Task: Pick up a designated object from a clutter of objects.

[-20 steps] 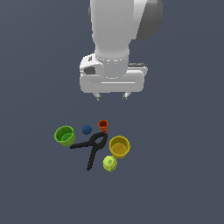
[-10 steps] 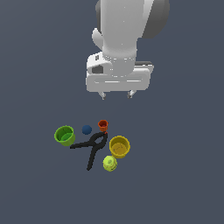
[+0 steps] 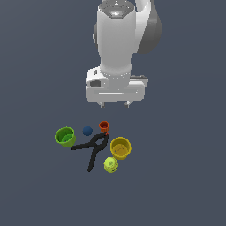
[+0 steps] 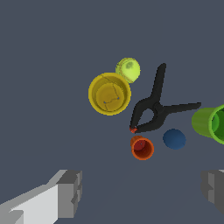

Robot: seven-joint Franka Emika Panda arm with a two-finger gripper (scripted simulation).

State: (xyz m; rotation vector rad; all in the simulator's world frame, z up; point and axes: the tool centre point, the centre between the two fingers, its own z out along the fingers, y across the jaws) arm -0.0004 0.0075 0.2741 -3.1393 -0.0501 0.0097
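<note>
Below the tool (image 3: pixel 114 105), the orange cup (image 3: pixel 103 126) is standing on the worktop (image 3: pixel 185 167), touching the black clamp's (image 3: pixel 93 148) tip. The tool is hanging wide open, holding nothing.

Matt orange cup (image 4: pixel 142 148), matt black clamp (image 4: pixel 154 108) (plastic-looking), smooth grey floor (image 3: pixel 185 176)

Compared with a second ago, the end effector (image 3: pixel 115 105) sits lower in the exterior view and slightly further toward that view's left, leaving a narrower gap above the orange-red cup (image 3: pixel 103 126).
</note>
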